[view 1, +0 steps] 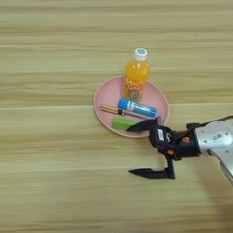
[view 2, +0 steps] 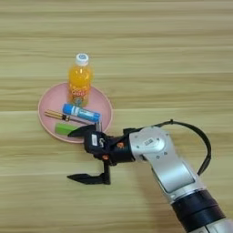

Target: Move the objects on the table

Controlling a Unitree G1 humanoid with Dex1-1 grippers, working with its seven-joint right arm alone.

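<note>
Objects on pink plate (view 1: pixel 103 109) lie just beyond open tool (view 1: pixel 136 149).

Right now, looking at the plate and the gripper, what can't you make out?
- Orange-drink bottle label: print too small, both views.
- Screwdriver tip: hidden by the upper finger of the open right gripper.
- Green bar right end: covered by the upper finger of the open right gripper.

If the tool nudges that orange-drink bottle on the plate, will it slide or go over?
Probably tip rather than slide: the orange-drink bottle stands upright, tall and narrow, near the pink plate's far rim. It looks nearly full, so likely heavy for its size. Once down, its round body would probably roll, perhaps onto the blue tube just in front.
</note>
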